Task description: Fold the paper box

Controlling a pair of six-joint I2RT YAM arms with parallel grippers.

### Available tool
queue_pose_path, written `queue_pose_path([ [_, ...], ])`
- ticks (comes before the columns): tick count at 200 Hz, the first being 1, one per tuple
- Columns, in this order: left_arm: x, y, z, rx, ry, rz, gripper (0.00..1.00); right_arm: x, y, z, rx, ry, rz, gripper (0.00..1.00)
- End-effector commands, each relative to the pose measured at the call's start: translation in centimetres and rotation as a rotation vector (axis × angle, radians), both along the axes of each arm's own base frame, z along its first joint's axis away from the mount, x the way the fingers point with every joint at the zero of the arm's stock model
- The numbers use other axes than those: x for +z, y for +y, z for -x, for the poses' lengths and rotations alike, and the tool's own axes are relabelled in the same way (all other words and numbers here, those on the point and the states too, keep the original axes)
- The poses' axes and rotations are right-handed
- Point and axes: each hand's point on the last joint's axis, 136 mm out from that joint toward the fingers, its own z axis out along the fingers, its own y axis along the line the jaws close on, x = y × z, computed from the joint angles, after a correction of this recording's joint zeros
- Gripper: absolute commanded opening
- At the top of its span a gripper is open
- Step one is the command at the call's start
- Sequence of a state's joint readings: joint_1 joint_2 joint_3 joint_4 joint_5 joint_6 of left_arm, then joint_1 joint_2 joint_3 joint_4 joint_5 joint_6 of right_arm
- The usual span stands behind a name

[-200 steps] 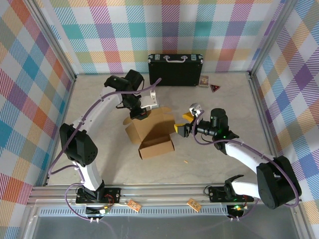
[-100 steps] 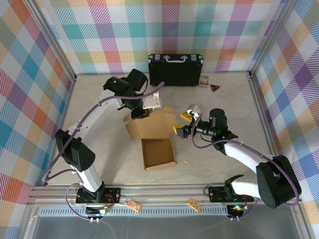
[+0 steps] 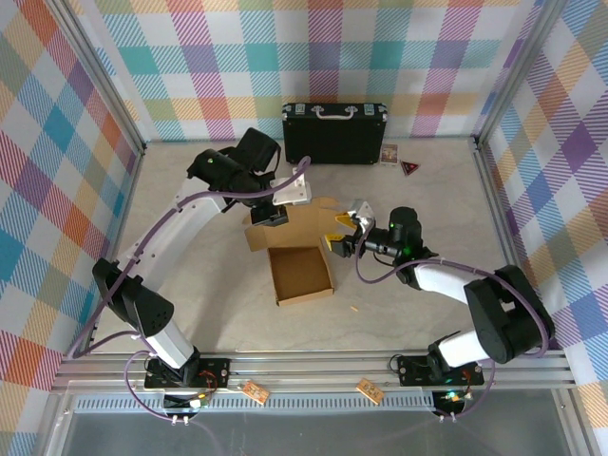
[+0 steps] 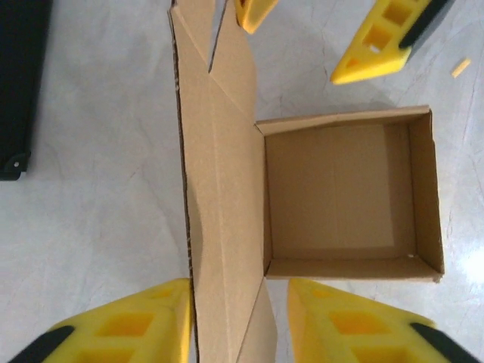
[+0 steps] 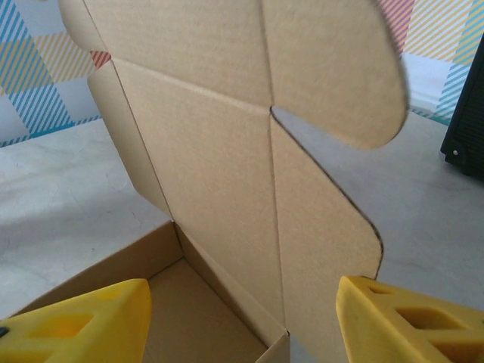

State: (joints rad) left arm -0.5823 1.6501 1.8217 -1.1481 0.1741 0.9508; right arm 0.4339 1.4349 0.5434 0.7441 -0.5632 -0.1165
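The paper box (image 3: 302, 275) rests flat on the table as an open brown tray, its lid (image 3: 296, 223) standing up at the far side. My left gripper (image 3: 269, 217) hovers over the lid's left end. In the left wrist view its jaws are open (image 4: 238, 302) with the lid (image 4: 223, 151) running between them; the left finger (image 4: 113, 325) is at the lid's edge, the right finger (image 4: 355, 325) is apart from it. My right gripper (image 3: 340, 237) is open by the lid's right end. In the right wrist view the lid (image 5: 212, 151) and tray (image 5: 197, 325) lie ahead of its spread jaws (image 5: 242, 302).
A black hard case (image 3: 334, 131) stands against the back wall, with a small card (image 3: 388, 154) and a dark triangle (image 3: 409, 168) to its right. A tiny yellow scrap (image 3: 354, 308) lies right of the box. Metal frame rails border the table.
The box, held up and tilted a second ago, now sits flat on the table. My left gripper has opened and let go of the lid. My right gripper moved left toward the lid.
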Motion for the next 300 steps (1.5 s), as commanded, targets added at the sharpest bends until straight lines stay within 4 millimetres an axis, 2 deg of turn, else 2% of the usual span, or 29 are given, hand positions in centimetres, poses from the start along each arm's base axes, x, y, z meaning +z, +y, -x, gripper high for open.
queue_pose_path([
  [1, 1.2, -0.3, -0.3, 0.019, -0.051, 0.034, 0.42, 1.5, 0.7, -0.7, 0.014, -0.107, -0.018, 0.65],
  [15, 2.4, -0.2, -1.1, 0.076, -0.1, 0.073, 0.43, 1.3, 0.7, -1.4, -0.004, -0.109, -0.007, 0.64],
  [40, 6.4, 0.6, -2.1, 0.255, -0.212, 0.279, 0.49, 1.6, 0.5, -2.3, -0.047, -0.146, -0.011, 0.64],
  [63, 10.4, 3.9, -2.0, 0.506, -0.362, 0.555, 0.59, 1.2, -0.1, -3.6, -0.115, -0.161, 0.011, 0.72],
  [82, 11.3, 7.0, -0.5, 0.688, -0.404, 0.763, 0.67, 1.0, -0.3, -4.1, -0.133, -0.174, 0.02, 0.77],
  [97, 9.9, 9.1, 0.6, 0.811, -0.38, 0.822, 0.71, 0.9, -0.1, -4.5, -0.127, -0.178, 0.024, 0.8],
  [125, 4.7, 12.5, 2.0, 1.064, -0.292, 0.795, 0.73, 0.8, 0.2, -5.5, -0.118, -0.171, 0.018, 0.8],
  [150, -0.4, 11.7, 3.2, 1.062, -0.176, 0.8, 0.7, 0.5, 0.9, -5.1, -0.06, -0.156, 0.0, 0.71],
  [170, -3.0, 12.2, 3.5, 1.096, -0.163, 0.813, 0.7, 0.5, 1.2, -4.8, -0.033, -0.139, -0.024, 0.6],
  [189, -3.8, 13.1, 3.0, 1.136, -0.221, 0.831, 0.7, 0.5, 1.5, -4.6, -0.014, -0.125, -0.036, 0.47],
  [203, -4.6, 13.8, 2.8, 1.177, -0.246, 0.822, 0.7, 0.4, 1.4, -4.7, -0.032, -0.121, -0.041, 0.34],
  [236, -5.8, 14.7, 2.8, 1.217, -0.272, 0.82, 0.7, 0.5, 1.2, -4.4, -0.064, -0.135, -0.052, 0.12],
  [245, -6.2, 15.5, 2.8, 1.263, -0.292, 0.816, 0.71, 0.6, 1.2, -4.4, -0.069, -0.146, -0.053, 0.06],
  [253, -6.7, 17.0, 2.7, 1.346, -0.334, 0.797, 0.71, 0.5, 1.0, -4.4, -0.082, -0.149, -0.049, 0.0],
  [267, -7.5, 19.8, 2.6, 1.484, -0.394, 0.77, 0.72, 0.5, 0.8, -4.4, -0.102, -0.155, -0.045, 0.0],
  [300, -9.1, 21.6, 0.9, 1.584, -0.365, 0.802, 0.73, 0.4, 0.7, -3.9, -0.096, -0.161, -0.054, 0.0],
])
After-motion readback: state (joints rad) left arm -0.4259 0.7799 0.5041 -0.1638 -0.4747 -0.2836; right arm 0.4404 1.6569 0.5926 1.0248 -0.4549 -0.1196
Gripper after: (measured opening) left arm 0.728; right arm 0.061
